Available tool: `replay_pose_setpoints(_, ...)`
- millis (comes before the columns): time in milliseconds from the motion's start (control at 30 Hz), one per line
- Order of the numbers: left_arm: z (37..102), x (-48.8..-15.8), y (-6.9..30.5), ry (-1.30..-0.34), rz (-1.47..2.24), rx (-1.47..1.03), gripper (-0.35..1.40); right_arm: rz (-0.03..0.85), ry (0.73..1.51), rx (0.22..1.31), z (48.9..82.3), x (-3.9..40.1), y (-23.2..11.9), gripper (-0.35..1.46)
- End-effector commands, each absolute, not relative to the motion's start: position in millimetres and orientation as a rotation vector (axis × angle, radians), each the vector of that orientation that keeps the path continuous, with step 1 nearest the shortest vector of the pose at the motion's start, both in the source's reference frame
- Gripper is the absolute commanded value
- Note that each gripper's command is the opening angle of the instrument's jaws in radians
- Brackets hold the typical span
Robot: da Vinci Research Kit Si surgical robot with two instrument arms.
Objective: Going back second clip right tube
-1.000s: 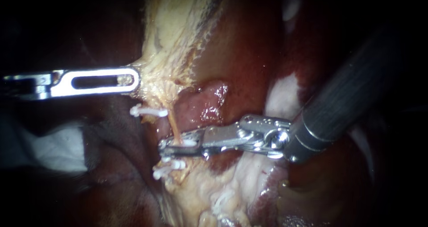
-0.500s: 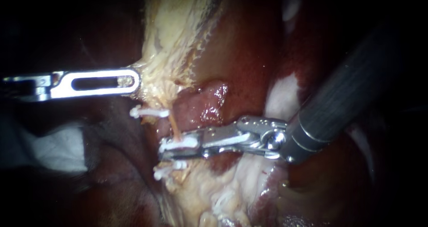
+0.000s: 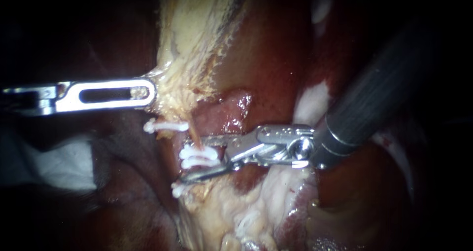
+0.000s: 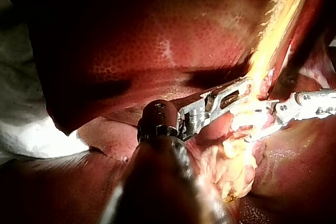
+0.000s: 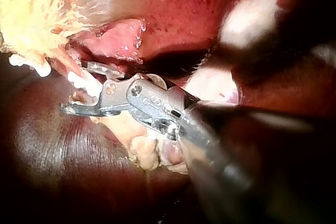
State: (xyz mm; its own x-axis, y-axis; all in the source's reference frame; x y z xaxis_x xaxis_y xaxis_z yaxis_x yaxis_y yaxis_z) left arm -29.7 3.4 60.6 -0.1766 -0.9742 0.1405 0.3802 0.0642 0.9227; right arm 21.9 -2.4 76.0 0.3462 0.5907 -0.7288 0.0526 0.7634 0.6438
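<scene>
**Right jaws apart round clips on tube; left clamped on pale tissue**

Endoscope view: right instrument [image 3: 188, 160] comes in from upper right, w/ a dark shaft and its metal wrist just beside a white patch of tissue. Its jaws stand apart. Two white clips [image 3: 199, 156], one above the other, sit btwn them and are not pinched: a gap shows btwn clips and lower jaw. The clips lie across the thin tan tube [image 3: 196, 138], which runs down to them from the pale yellow tissue [image 3: 189, 58].

Two more white clips are close by. The upper clip [image 3: 165, 126] is just up-left of the upper jaw, and the lower clip [image 3: 181, 189] is just under the lower jaw.

Left instrument [image 3: 147, 90] comes in level from the left. Its slotted jaws are together, clamped on the edge of the pale yellow tissue, which tents toward the tip. It is well apart from the right instrument. Liver [image 3: 276, 49] is dark red behind; white cloth [image 3: 59, 164] lies lower left.

Right wrist view: jaws apart, clips btwn them, pink fold of tissue just ahead of the upper jaw.

Left wrist view: left jaws grip the yellow strip, w/ the right instrument's tips just beyond.
</scene>
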Motion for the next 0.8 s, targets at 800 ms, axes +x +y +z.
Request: replay_pose_setpoints(800, 60.4, -29.3, 3.1, -1.108, -1.426, 0.751, -0.35, 0.326, 1.212, 0.604, 73.2, 15.8, -1.0, 0.60)
